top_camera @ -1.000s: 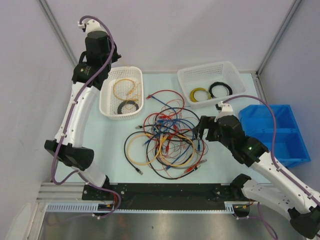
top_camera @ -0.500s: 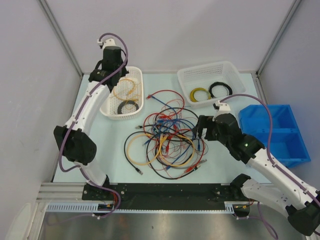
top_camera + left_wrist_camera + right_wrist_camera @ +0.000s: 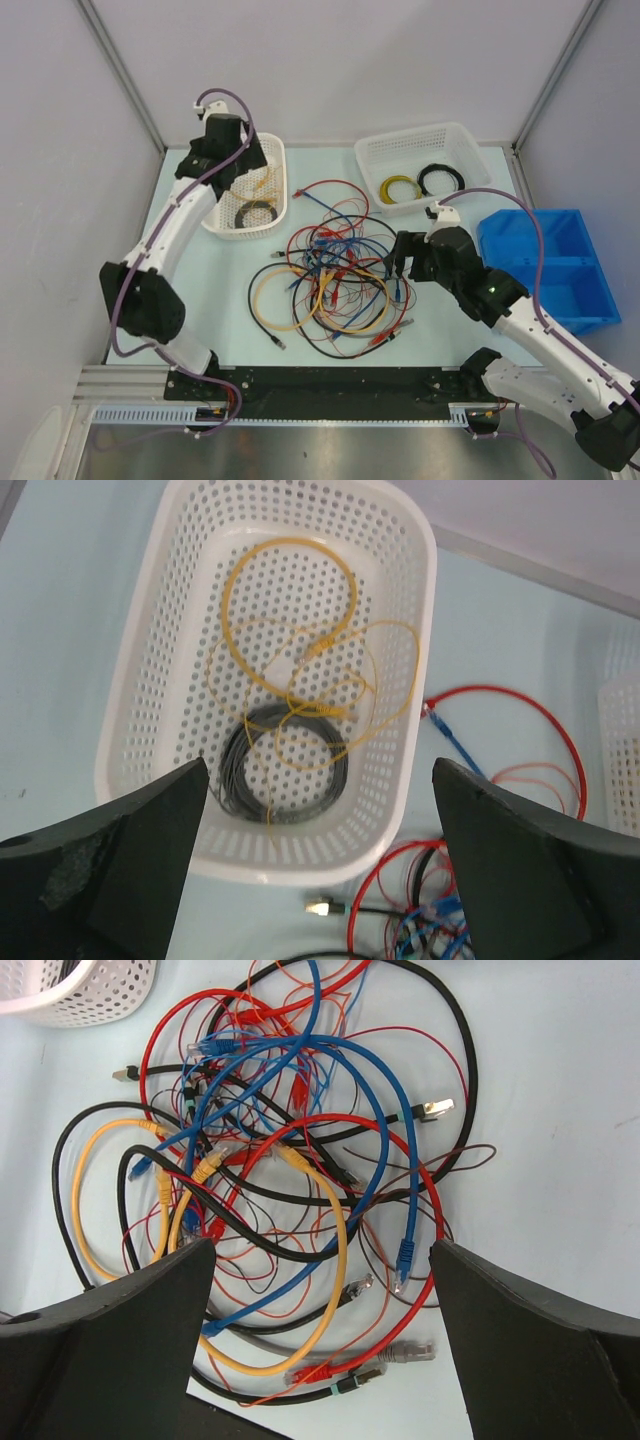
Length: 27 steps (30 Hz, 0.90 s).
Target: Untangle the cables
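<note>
A: White mesh first, overhead view: left basket (image 3: pixel 207 205). Changes there?
B: Entry, left gripper (image 3: pixel 252 162): lowered within the last second over the basket. Jaws wide now, nothing held. Judged that arm free for a strand.
A: And the cables (image 3: pixel 335 285)?
B: Mostly unsorted: red, blue, yellow and black heap at mid-table between the arms, lying as a second ago. Entry, right gripper (image 3: pixel 395 262): unmoved at the heap's right edge, wide, empty. Also listed: right basket (image 3: pixel 375 165) with two coils, and blue bin (image 3: pixel 560 290) beside the right arm.
A: Left wrist view?
B: Shown more clearly here, partly hidden under the arm from overhead: thin yellow cable (image 3: pixel 300 543) in loose loops on the basket floor, partly over a dark grey coil (image 3: pixel 235 780). Nothing between the fingers.
A: Right wrist view?
B: Crossings legible only here: blue strands laid across red loops, yellow loop caught up with black, plug ends free along the heap's fringe. No strand gripped.
</note>
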Each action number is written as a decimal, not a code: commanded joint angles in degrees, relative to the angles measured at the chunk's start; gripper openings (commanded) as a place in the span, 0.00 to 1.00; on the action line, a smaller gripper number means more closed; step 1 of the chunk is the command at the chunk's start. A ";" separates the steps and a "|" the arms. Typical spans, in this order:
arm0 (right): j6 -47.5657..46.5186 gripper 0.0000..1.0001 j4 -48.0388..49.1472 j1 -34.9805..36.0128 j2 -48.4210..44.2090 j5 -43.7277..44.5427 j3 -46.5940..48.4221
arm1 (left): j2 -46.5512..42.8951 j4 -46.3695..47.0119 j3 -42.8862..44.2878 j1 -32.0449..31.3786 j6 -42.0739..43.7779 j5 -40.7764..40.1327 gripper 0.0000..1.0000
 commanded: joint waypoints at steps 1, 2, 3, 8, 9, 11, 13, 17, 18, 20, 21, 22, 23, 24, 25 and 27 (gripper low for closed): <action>0.48 0.95 1.09 -0.18 -1.50 -0.51 1.86 | -12.50 3.10 -8.80 -3.83 -1.04 4.02 1.00; 0.57 0.95 0.83 -0.18 -1.59 -0.42 1.94 | -14.69 4.68 -14.14 -5.94 -0.34 4.03 1.00; 0.75 0.95 0.83 -0.18 -1.59 -0.42 1.95 | -18.19 4.95 -16.89 -10.57 -0.42 3.07 0.99; 1.01 0.95 0.30 0.08 -2.21 0.19 1.94 | -28.23 9.86 -35.50 -23.78 -5.68 7.88 0.76; 1.10 0.95 0.30 0.08 -2.47 0.28 1.86 | -30.16 11.18 -38.16 -27.63 -6.74 8.94 0.71; 1.62 0.95 0.04 0.25 -2.82 0.72 1.94 | -35.44 14.87 -45.35 -30.73 -9.55 11.93 0.61; 2.15 0.95 -0.14 0.43 -2.91 0.99 1.86 | -39.04 17.42 -49.07 -34.33 -10.79 14.21 0.59; 3.73 0.94 -0.14 1.57 -3.18 1.60 1.33 | -40.64 16.73 -55.31 -36.80 -12.38 17.55 0.49; 4.43 0.94 -0.05 2.36 -3.26 2.04 1.16 | -40.47 16.91 -56.11 -37.24 -12.38 18.08 0.48; 4.96 0.94 0.04 3.41 -3.18 2.83 0.89 | -39.77 16.47 -57.61 -38.21 -12.29 18.53 0.47; 5.57 0.94 0.12 4.29 -3.09 3.70 0.63 | -39.50 16.73 -58.22 -38.39 -12.29 18.53 0.47; 5.84 0.95 0.30 4.82 -2.91 3.97 0.54 | -39.15 17.60 -58.84 -38.39 -12.20 18.79 0.47; 6.11 0.94 0.21 5.26 -2.74 4.24 0.45 | -38.19 18.14 -59.89 -38.39 -12.20 19.14 0.47; 6.37 0.94 0.30 5.53 -2.56 4.67 0.45 | -37.66 19.01 -60.51 -38.39 -12.03 19.41 0.47; 6.63 0.94 0.30 6.22 -2.30 4.85 0.36 | -36.78 20.41 -61.38 -38.39 -11.85 19.76 0.48; 6.81 0.94 0.39 6.93 -2.12 5.55 0.36 | -33.63 22.87 -62.61 -38.48 -11.41 20.63 0.53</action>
